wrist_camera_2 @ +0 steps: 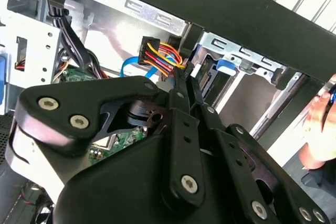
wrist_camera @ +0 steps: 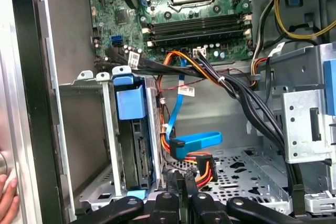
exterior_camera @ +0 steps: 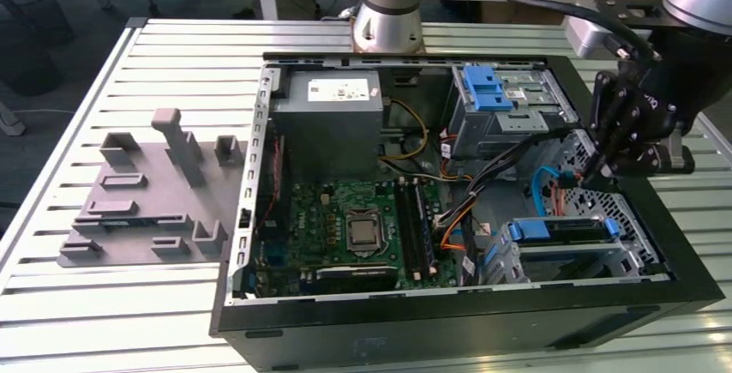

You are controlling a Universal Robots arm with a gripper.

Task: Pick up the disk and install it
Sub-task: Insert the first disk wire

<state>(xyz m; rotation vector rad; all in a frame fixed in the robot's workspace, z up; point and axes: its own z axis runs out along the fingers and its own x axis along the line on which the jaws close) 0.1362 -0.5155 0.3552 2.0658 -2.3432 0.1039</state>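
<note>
The tool [exterior_camera: 603, 170] hung inside the open computer case [exterior_camera: 458, 321], over its perforated floor and just beside the drive bay [exterior_camera: 572, 257] — its fingers [wrist_camera_2: 185, 85] pressed together, nothing between them. The disk [wrist_camera: 137, 153] sat upright in that bay, framed by blue rails, a blue tab at its end. Orange, yellow and blue cables [wrist_camera: 191, 148] lay between the bay and the tool. A person's hand [wrist_camera: 6, 198] rested outside the case wall, by the table [exterior_camera: 137, 304].

Green motherboard [exterior_camera: 355, 223], blue-railed disk [wrist_camera: 131, 129], black pincer [wrist_camera_2: 186, 85], black case [exterior_camera: 458, 326].
</note>
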